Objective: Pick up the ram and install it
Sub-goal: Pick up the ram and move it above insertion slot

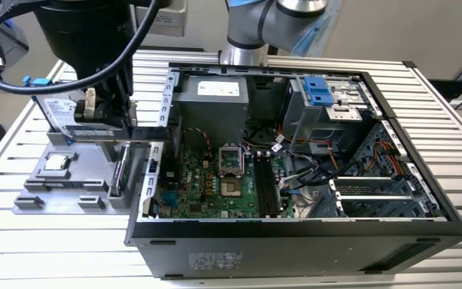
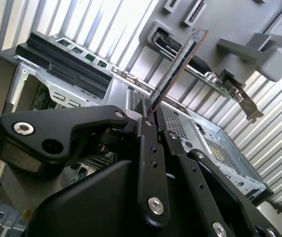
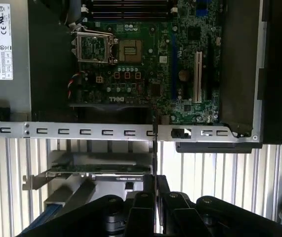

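Slatted metal table [image 1: 456,138], open computer case [image 1: 295,253] on it. Gripper [image 2: 148,111] clamped on the ram [image 2: 178,64], over the case's wall on the exterior view's left.

Dark green with black chips on the ram [image 2: 179,69]; black on the gripper [image 2: 149,117] and computer case [image 1: 295,250]; green across the motherboard [image 3: 180,64]; blue on the drive bracket [image 1: 317,90]; silver ribbing along the table [image 1: 428,102]; grey for the tray [image 1: 86,165].

Gripped middle of the ram [image 2: 178,66] — hidden inside the pincer [image 2: 153,116]; arm [image 1: 264,23] cropped at the exterior view's top.
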Available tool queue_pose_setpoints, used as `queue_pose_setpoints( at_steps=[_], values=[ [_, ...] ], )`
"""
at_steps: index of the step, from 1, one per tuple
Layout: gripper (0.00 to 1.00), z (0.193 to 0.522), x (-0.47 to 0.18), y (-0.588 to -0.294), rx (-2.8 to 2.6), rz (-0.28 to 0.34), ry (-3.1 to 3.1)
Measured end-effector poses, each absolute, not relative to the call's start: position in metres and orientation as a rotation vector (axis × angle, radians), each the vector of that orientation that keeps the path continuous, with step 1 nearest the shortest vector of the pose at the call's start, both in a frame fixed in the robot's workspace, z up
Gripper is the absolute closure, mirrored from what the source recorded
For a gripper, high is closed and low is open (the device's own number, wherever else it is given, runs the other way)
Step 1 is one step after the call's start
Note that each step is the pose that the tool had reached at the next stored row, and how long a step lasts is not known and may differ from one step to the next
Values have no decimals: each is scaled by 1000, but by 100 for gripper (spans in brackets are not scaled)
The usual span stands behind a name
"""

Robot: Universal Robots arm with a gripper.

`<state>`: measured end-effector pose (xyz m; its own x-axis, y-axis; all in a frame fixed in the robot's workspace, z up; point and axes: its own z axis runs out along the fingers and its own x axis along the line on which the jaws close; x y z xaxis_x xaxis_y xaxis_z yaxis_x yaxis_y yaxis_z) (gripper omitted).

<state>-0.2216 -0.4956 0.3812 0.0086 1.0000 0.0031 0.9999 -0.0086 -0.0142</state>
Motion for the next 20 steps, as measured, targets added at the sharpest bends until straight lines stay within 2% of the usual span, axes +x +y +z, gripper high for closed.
queue_pose_setpoints(
  at_steps=[20],
  values=[
    [100,376,-170,-496,-2222,12,-2203]
  ],
)
